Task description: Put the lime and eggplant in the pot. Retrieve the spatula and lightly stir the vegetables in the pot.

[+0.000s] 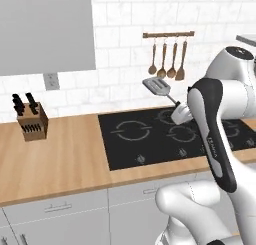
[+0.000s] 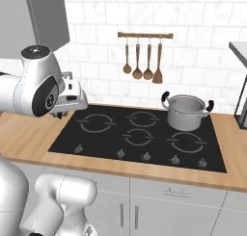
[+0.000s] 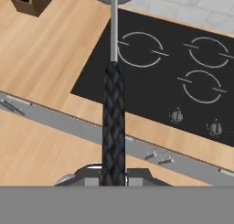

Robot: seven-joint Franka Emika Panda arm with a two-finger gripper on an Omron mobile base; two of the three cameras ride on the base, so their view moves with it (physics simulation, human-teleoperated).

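Up above the cooktop (image 1: 175, 134), the bent arm carries the tool (image 1: 181, 114) clamped on the spatula (image 1: 157, 85) handle, blade raised toward the wall; the pot (image 2: 186, 111) stands on the rear right burner.

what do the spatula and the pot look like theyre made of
Spatula: grey blade, smooth and slotted, looks like metal; the handle is black with a woven texture, perhaps rubber or plastic. Pot: dull grey walls suggest brushed metal, with black side handles.
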